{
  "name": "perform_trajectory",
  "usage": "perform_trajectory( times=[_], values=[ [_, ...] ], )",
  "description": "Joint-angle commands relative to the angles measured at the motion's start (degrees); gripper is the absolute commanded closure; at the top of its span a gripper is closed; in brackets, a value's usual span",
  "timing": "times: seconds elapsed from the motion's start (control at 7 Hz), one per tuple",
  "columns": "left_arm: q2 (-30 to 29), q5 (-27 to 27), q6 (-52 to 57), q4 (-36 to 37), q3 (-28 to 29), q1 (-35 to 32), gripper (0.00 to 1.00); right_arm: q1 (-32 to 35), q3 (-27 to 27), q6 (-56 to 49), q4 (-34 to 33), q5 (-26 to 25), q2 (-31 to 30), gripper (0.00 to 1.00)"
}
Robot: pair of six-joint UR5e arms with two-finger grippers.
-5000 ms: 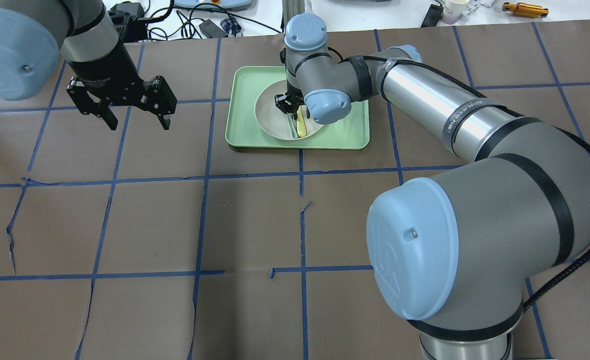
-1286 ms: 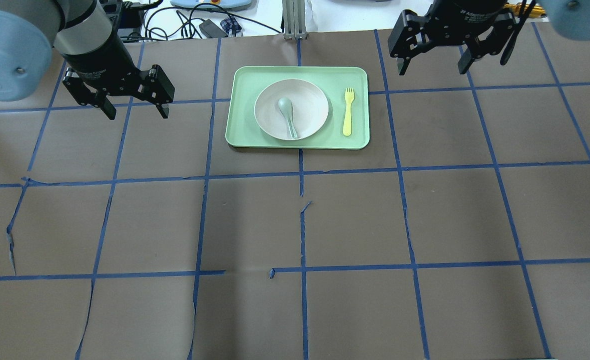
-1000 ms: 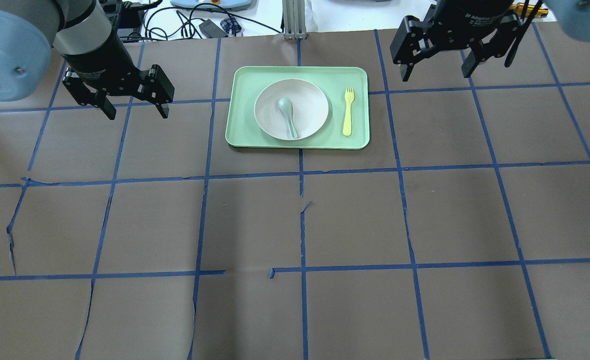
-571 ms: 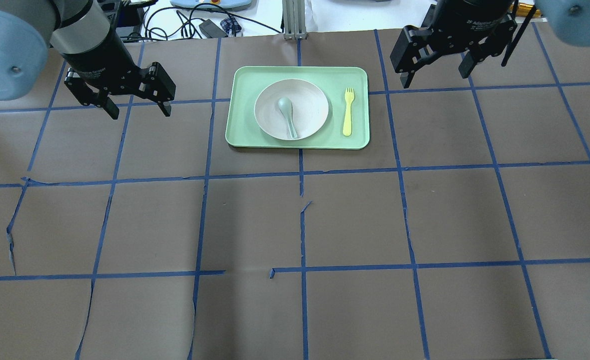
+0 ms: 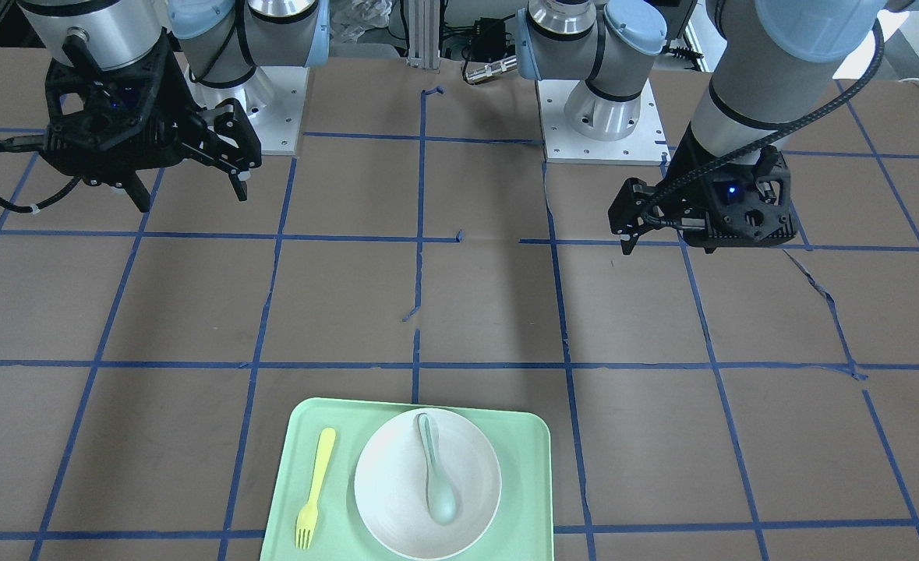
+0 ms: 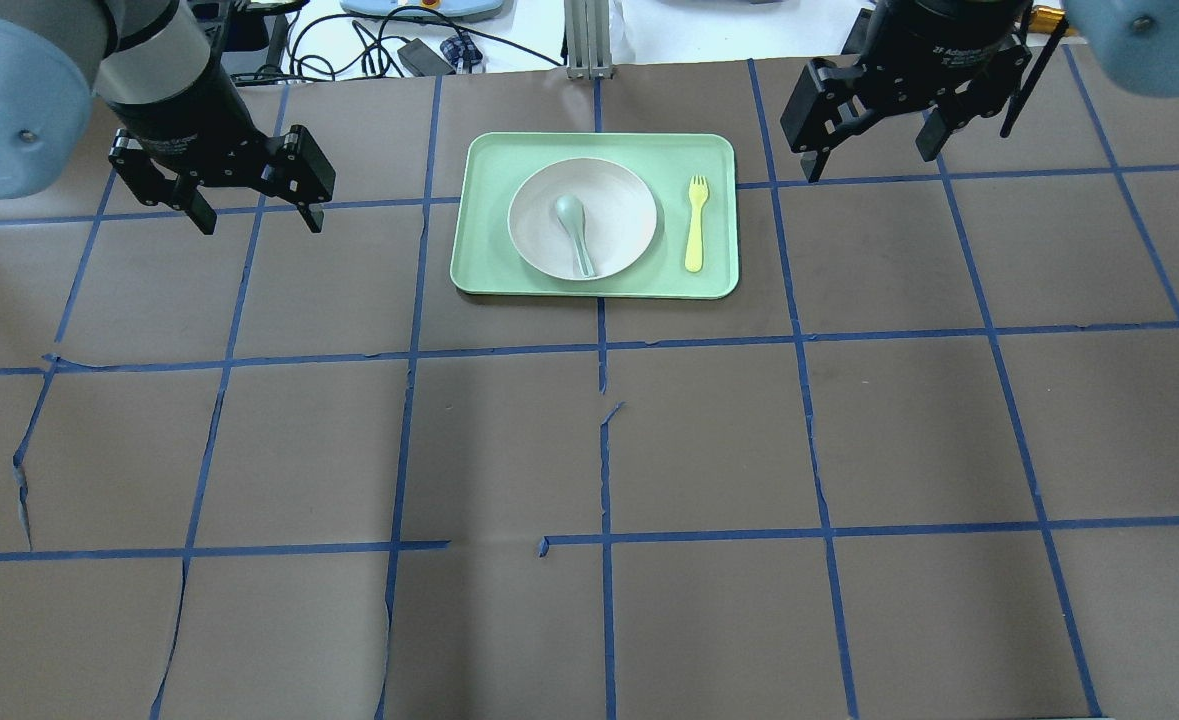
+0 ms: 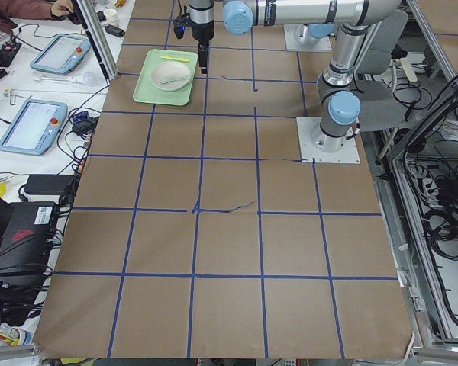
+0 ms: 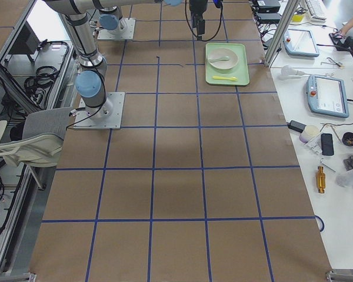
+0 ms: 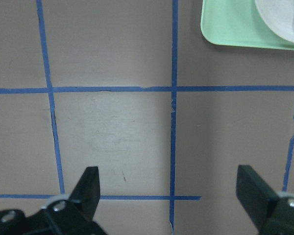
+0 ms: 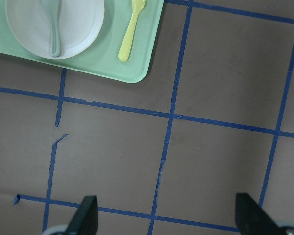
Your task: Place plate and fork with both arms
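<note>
The off-white plate (image 6: 621,212) sits in the mint-green tray (image 6: 484,160) at the far middle of the table. The pale yellow fork (image 6: 695,224) lies flat in the tray just right of the plate, tines away from the robot. My left gripper (image 6: 259,222) is open and empty, hovering left of the tray. My right gripper (image 6: 871,162) is open and empty, hovering to the right of the tray and nearer to me. The right wrist view shows the plate (image 10: 81,19) and fork (image 10: 131,32) ahead of the open gripper (image 10: 166,215). The left wrist view shows a tray corner (image 9: 225,29).
A grey-green spoon (image 6: 577,232) lies in the plate. Brown paper with blue tape lines (image 6: 604,440) covers the table, torn in places. Cables and tablets (image 6: 409,45) lie beyond the far edge. The arm bases (image 5: 599,117) stand at the robot's side.
Five seconds ago the right gripper held the fork over the plate; the fork now lies in the tray and that arm has pulled back right. The left gripper has shifted slightly left.
</note>
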Motion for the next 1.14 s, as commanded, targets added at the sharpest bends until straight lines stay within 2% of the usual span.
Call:
perform_trajectory(
  times=[0.0, 0.43, 1.0],
  values=[
    [0.0, -0.2, 0.0, 0.0, -0.1, 0.0, 0.0, -3.0, 0.0, 0.0, 2.3, -2.5, -0.2, 0.0],
    [0.3, -2.3, 0.0, -0.1, -0.1, -0.1, 0.0, -3.3, 0.0, 1.0, 3.6, -2.8, -0.5, 0.0],
    [0.4, -1.7, 0.0, -0.1, -0.1, -0.1, 0.0, -3.3, 0.0, 1.0, 3.3, -1.4, -0.1, 0.0]
  ],
)
